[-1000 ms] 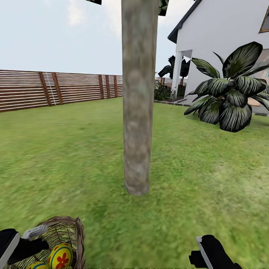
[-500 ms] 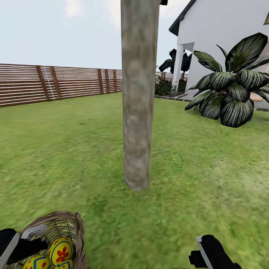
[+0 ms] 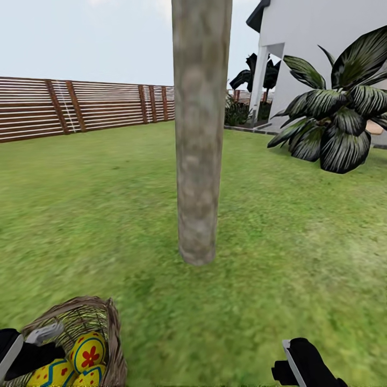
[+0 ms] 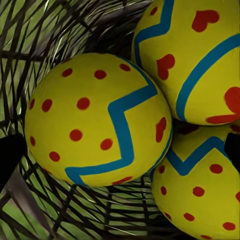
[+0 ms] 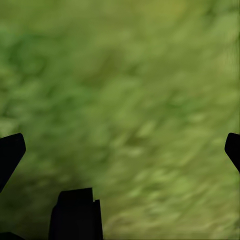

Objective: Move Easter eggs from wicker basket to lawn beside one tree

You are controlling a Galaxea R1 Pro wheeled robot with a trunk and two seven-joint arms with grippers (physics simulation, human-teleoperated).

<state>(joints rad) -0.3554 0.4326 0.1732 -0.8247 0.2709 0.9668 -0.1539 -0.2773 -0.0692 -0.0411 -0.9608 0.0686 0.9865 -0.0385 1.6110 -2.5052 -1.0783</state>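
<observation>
Three yellow Easter eggs (image 3: 80,363) lie packed together inside the wicker basket (image 3: 110,333), which shows at the lower left corner of the head view, over the lawn (image 3: 279,252). From the left wrist camera, the egg with red dots and a blue zigzag (image 4: 97,120) sits touching the egg with red hearts (image 4: 195,60) and a third dotted egg (image 4: 200,190), all against the dark open weave of the basket wall.

The left gripper (image 4: 120,150) reaches into the basket; its dark fingertips (image 4: 10,155) appear at opposite edges of the wrist view, spread wide around the eggs and not closed on any of them. In the head view the left arm's black body (image 3: 27,355) lies against the basket's rim.

The right gripper (image 5: 122,147) hangs over bare grass with its fingers far apart and nothing between them; its arm (image 3: 306,365) shows at the lower right of the head view.

Just ahead stands the mottled grey-brown tree trunk (image 3: 200,134), rooted in the lawn near the basket. Further off, a brown slatted fence (image 3: 80,107) runs along the left, and a broad-leaved dark plant (image 3: 333,123) stands before the white house (image 3: 317,32) on the right.
</observation>
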